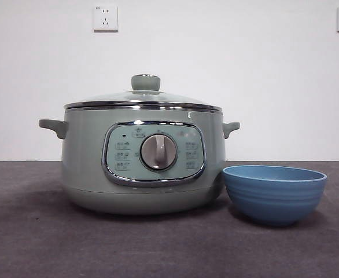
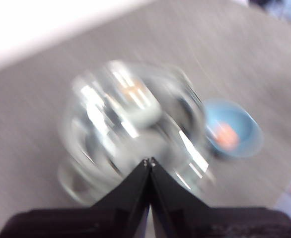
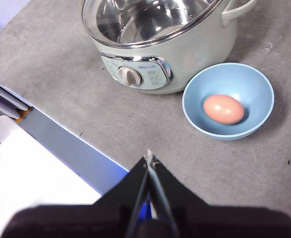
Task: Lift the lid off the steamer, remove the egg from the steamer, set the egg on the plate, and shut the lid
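Observation:
The pale sage-green steamer (image 1: 140, 168) stands on the dark table with the glass lid (image 1: 143, 98) sitting on its rim, green knob (image 1: 146, 82) on top. The blue plate (image 1: 275, 194), a small ribbed bowl, stands just right of it. In the right wrist view the egg (image 3: 223, 109) lies inside the plate (image 3: 254, 84) beside the steamer (image 3: 185, 54). My left gripper (image 2: 149, 161) is shut and empty, higher than the lid (image 2: 130, 129) but off to its side; that view is blurred. My right gripper (image 3: 149, 157) is shut and empty, high above the table's front edge. Neither arm shows in the front view.
The grey table (image 1: 36, 243) has open surface in front of and left of the steamer. Its front edge (image 3: 61, 144) shows in the right wrist view. Two wall sockets (image 1: 105, 17) are on the white wall behind.

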You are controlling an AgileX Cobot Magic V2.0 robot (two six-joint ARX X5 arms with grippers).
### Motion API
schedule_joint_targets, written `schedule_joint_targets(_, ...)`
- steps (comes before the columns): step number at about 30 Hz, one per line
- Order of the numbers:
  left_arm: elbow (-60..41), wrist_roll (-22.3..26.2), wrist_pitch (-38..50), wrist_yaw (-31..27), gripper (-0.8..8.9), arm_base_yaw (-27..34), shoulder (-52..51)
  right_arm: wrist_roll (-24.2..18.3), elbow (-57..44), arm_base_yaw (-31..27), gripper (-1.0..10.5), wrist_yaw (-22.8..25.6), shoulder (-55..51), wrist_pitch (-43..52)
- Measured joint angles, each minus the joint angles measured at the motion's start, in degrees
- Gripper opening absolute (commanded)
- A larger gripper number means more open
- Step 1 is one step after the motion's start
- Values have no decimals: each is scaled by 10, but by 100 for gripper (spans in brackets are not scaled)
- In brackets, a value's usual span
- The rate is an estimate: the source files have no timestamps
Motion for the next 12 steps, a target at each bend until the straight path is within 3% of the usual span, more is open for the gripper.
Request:
schedule_joint_targets(5, -19, 45, 122, 58, -4, 111, -45, 0, 0, 0, 1, 0, 0, 0)
schedule_joint_targets(12, -169, 64, 290, 61, -4, 218, -170, 0, 0, 0, 1, 0, 0, 0)
